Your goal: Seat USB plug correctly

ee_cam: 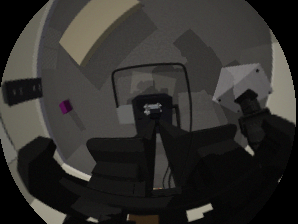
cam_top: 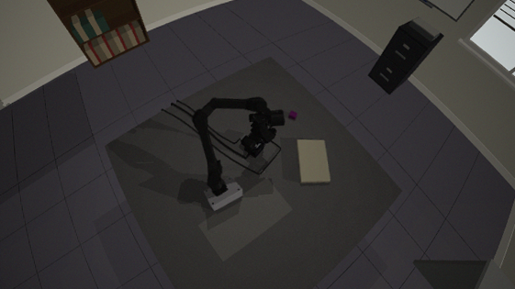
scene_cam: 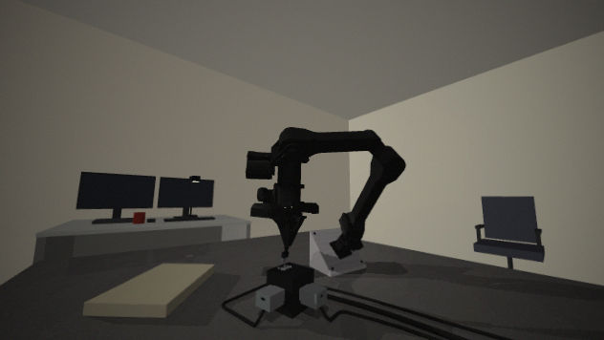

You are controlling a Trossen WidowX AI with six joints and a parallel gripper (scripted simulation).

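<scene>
On the dark mat (scene_cam: 478,296), a beige slab (scene_cam: 150,288).

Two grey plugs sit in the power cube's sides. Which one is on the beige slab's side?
The grey plug on the power cube's left face in the exterior view, facing the beige slab. The other grey plug sits on the face away from it.

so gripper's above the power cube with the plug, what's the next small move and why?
Probably lower straight down. The gripper is shut on the USB plug, hanging just above the power cube with a visible gap. Whether the plug is turned the right way is too small to tell.
</scene>
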